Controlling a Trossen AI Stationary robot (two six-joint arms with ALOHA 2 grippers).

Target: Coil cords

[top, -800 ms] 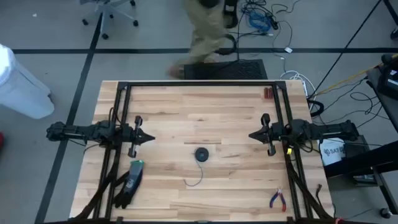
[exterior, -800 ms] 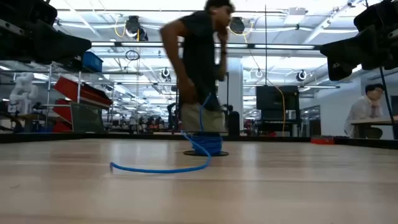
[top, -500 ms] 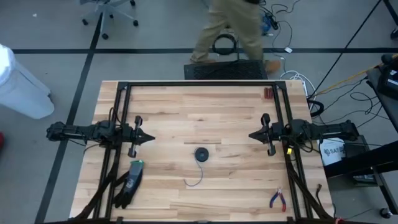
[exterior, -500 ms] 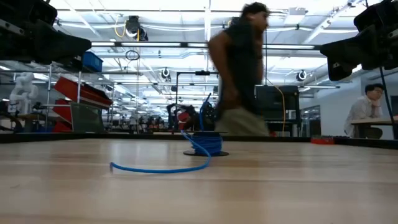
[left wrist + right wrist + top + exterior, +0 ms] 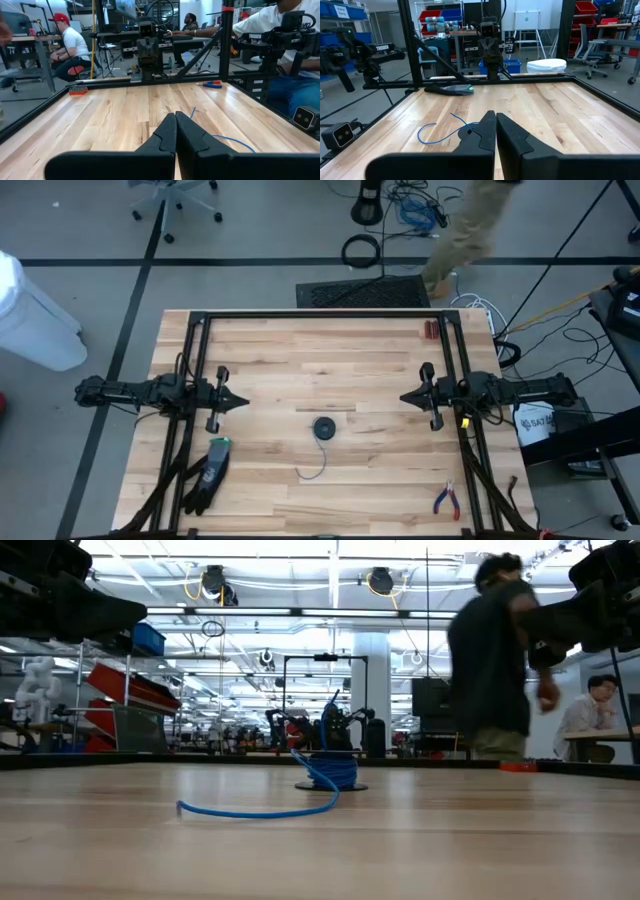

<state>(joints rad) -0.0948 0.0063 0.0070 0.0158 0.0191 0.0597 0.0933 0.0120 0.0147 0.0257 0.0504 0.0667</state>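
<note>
The cords are one thin blue wire: a small round bundle (image 5: 324,427) lies flat on the middle of the wooden table, and its loose tail (image 5: 316,468) curls toward the near edge. In the low view the bundle (image 5: 333,773) and tail (image 5: 255,811) rest on the tabletop. My left gripper (image 5: 243,402) hovers shut at the table's left, pointing level toward the bundle. My right gripper (image 5: 405,397) hovers shut at the right, pointing back at it. Both stand well clear of the wire. The wrist views show the shut fingers (image 5: 175,131) (image 5: 495,131) above the wood.
A black glove (image 5: 208,473) lies near the front left corner, red-handled pliers (image 5: 446,500) near the front right. A small red item (image 5: 430,330) sits at the far right. A dark frame (image 5: 320,316) borders the table. A person (image 5: 495,660) walks behind the far edge.
Both arms and the wire have kept still. The person behind the table's far edge has walked from the middle toward the right.
</note>
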